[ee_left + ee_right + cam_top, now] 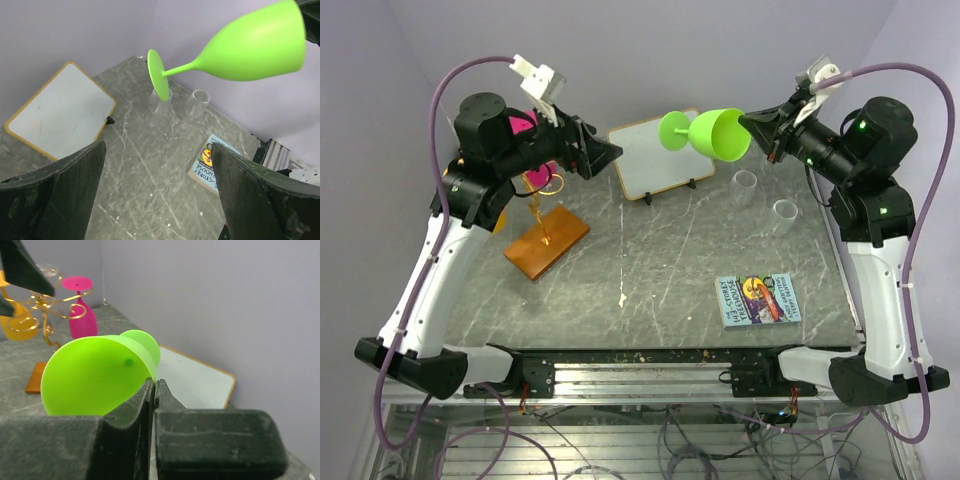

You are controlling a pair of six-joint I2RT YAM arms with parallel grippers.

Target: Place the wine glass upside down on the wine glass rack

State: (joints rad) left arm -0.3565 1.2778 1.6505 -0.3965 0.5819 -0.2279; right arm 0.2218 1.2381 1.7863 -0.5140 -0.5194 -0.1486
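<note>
Pointing its foot leftward, wine glass (725,135) hangs horizontal.

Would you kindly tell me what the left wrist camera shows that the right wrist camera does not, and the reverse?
Only the left wrist view: two clear cups and a book on the table, framed by the open left gripper.

Only the right wrist view: the gold rack with a pink glass hanging upside down, a yellow one partly in view, and the right gripper shut on the rim of the green wine glass.

Both: the green wine glass and the whiteboard.
</note>
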